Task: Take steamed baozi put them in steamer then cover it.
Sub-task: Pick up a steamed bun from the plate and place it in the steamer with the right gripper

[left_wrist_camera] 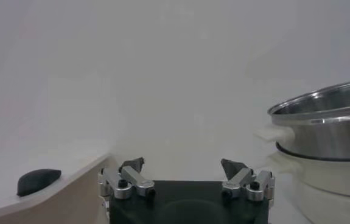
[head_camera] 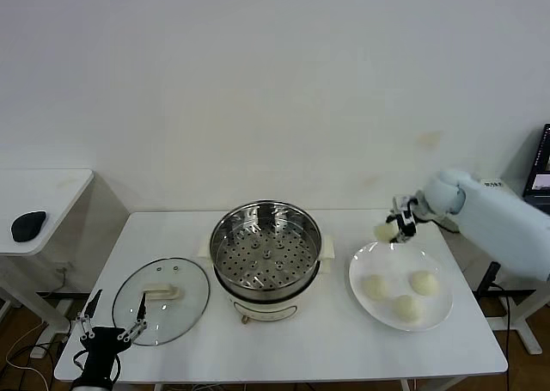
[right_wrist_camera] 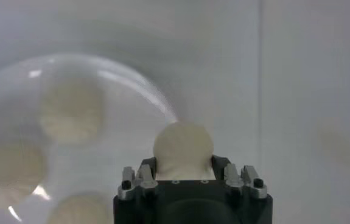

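- Cream-white baozi [head_camera: 383, 231] sits clamped between the fingers of the right gripper [head_camera: 397, 224], lifted above the far left edge of the white plate [head_camera: 361, 265].
- From the right wrist view, the same bun [right_wrist_camera: 182, 148] bulges out just past the gripper body, and the fingertips pressing its sides are mostly hidden behind it.
- Three more baozi [head_camera: 402, 293] lie on the plate, below and to the right of the held one; in the wrist view they appear only as soft, blurred shapes.
- Steel steamer [head_camera: 266, 245] stands uncovered at the table's centre, left of the plate and well apart from the right gripper.
- Glass cover [head_camera: 161, 299] lies flat on the table to the steamer's left.
- Left gripper [head_camera: 110, 323] waits at the table's near left corner beside the cover, fingers spread apart and holding nothing; its arm is cut off by the frame's lower edge.
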